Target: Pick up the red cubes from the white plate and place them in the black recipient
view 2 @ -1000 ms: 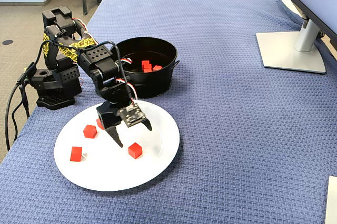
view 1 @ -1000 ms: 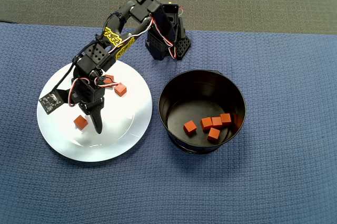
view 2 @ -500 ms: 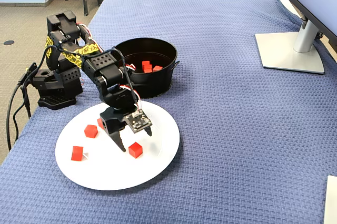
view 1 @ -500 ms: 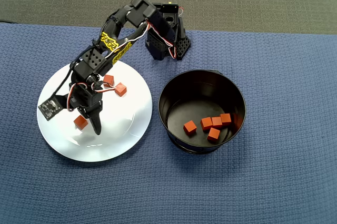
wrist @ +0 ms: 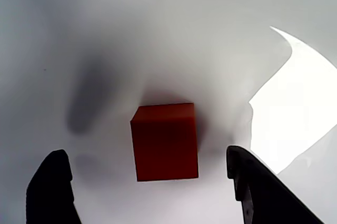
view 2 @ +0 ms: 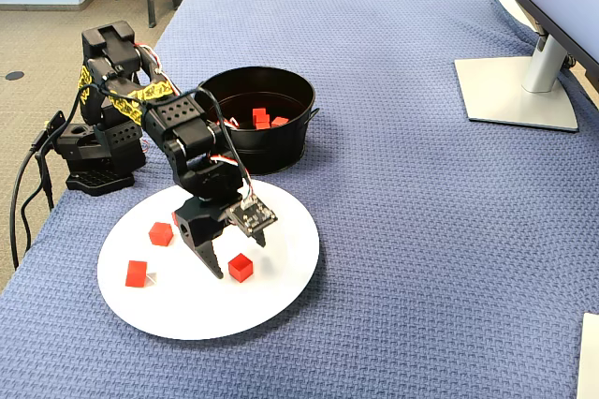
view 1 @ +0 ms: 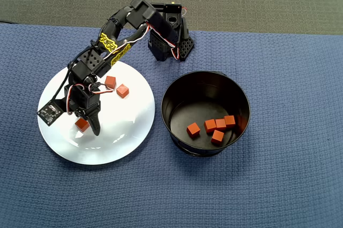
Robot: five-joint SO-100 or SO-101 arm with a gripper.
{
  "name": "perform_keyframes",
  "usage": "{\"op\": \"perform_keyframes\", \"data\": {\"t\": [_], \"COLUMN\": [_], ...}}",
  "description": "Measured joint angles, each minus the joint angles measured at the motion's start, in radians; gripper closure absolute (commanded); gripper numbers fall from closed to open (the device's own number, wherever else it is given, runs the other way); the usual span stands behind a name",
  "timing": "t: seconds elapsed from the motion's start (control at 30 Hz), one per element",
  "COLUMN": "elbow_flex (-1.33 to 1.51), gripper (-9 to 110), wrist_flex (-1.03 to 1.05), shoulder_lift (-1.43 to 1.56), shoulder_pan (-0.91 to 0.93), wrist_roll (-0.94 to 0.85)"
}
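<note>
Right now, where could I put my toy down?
The blue cloth is bare between the plate and the monitor stand. It is crowded by the plate, where the end effector hangs over a red cube.

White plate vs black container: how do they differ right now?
The white plate is flat and shallow; the black container has tall straight walls. The plate is glossy white, the container dark and shiny inside. The plate shows four red cubes, one between the open jaws of the gripper; the container shows five. Both are round and sit on the blue cloth.
</note>
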Motion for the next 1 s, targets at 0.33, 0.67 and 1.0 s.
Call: {"op": "perform_keyframes", "data": {"t": [0.33,0.67,1.0], "elbow_flex": [-0.041,0.012,0.279], "gripper": [100,101,102], "wrist_flex": [-0.037,-0.078,0.000], "shoulder_lift": [-0.040,0.003,0.437], "shoulder_pan": [0.002,-0.021,-0.071], "wrist_roll": [0.051,0.156,0.488]}}
